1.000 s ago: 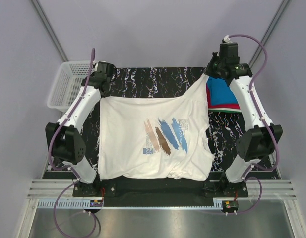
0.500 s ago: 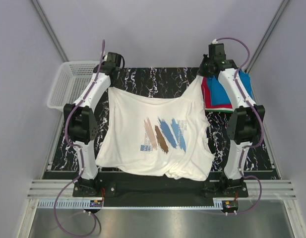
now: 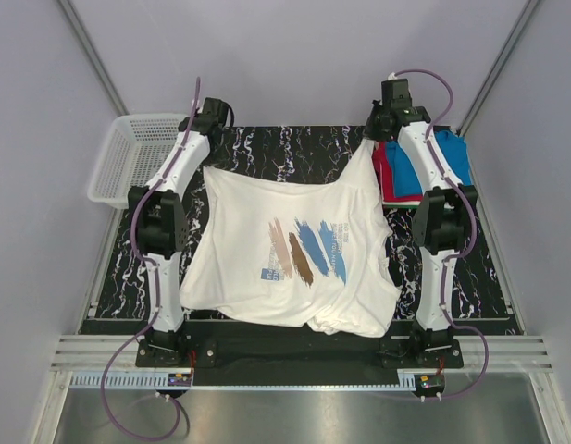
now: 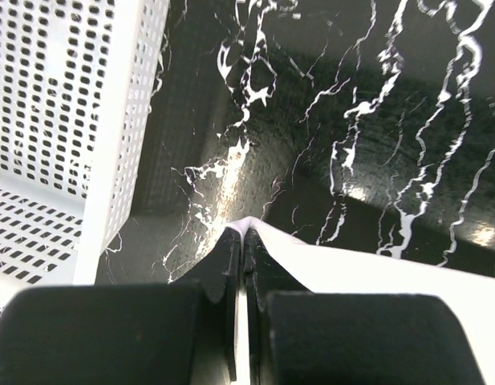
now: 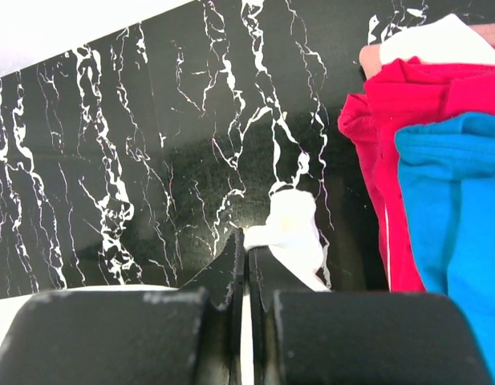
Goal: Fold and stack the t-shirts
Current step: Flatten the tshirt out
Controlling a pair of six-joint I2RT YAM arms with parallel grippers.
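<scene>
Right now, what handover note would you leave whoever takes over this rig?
Left end effector: shut on a far corner of the large white cloth t-shirt with blue and brown brush strokes.
Right end effector: shut on the other far corner.
The shirt lies mostly spread, print up, on the black marbled table.
Done: folded blue t-shirt on a folded red t-shirt, far right.
Left: fold the white shirt, stack it.

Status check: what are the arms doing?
Left gripper, right gripper shut on far corners of white brush-print cloth t-shirt. Red and blue folded t-shirts lie beside right gripper; nothing blocking.
</scene>
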